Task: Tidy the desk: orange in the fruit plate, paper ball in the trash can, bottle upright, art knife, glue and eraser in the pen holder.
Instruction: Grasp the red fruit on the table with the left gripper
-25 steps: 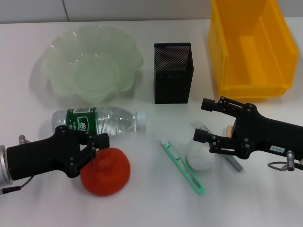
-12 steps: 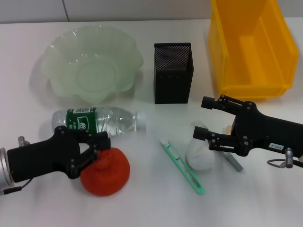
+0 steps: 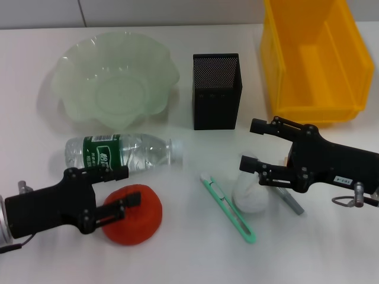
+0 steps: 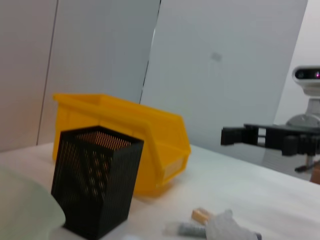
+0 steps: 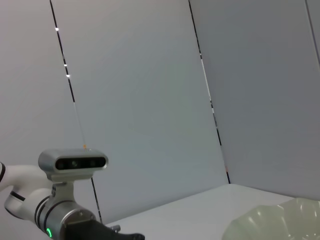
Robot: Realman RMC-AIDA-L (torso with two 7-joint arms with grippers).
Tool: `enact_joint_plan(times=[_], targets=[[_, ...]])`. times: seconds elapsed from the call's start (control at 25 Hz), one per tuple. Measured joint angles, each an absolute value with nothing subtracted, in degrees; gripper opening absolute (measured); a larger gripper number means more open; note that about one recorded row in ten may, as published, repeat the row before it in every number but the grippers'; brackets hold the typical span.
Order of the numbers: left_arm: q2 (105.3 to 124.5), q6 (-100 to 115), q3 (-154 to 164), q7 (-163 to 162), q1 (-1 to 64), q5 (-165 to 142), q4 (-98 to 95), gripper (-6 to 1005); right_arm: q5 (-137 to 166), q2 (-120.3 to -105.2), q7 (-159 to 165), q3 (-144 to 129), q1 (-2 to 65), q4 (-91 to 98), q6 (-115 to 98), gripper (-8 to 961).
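Head view. The left gripper (image 3: 115, 190) is low over the desk (image 3: 177, 254) with its fingers spread, one on the bottle side of the orange (image 3: 135, 213) and one lying across its top; nothing is gripped yet. The right gripper (image 3: 251, 145) stands with its fingers apart, the nearer one just beside the paper ball (image 3: 250, 194), the other in the open toward the pen holder (image 3: 216, 90). The bottle (image 3: 121, 151) lies on its side between the fruit plate (image 3: 112, 77) and the orange. The art knife (image 3: 228, 208) lies flat just beside the paper ball. The glue (image 3: 290, 202) shows partly under the right gripper. The trash can (image 3: 317, 56) stands at the far right.

Left wrist view. The pen holder and trash can stand side by side; the right gripper hangs farther off. A small tan block, probably the eraser (image 4: 202, 215), sits beside the paper ball.

Right wrist view. Only the rim of the fruit plate shows; the arm's own fingers are not visible.

Step in hand, as judged: the grasp on the orange. The next move calls for closing squarely on the fruit so it cannot roll, then lifting it clear of the bottle to the fruit plate.
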State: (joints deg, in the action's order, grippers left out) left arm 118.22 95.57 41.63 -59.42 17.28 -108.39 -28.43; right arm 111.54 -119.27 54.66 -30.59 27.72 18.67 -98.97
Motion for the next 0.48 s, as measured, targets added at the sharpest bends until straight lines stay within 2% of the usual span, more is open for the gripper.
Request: enact_joint_plan(times=[0.28,0.48], targets=[[118.15,94.93,41.83,-59.45,16.8,-110.14,-28.26,620,111.54,-119.27,54.66,-30.58,28.43,18.54,-98.86,821],[118.38,92.89,41.83,-59.43,16.82,-111.31,-28.02,646,111.54,-119.27,54.67,-30.58,28.5,18.54,-98.84,822]])
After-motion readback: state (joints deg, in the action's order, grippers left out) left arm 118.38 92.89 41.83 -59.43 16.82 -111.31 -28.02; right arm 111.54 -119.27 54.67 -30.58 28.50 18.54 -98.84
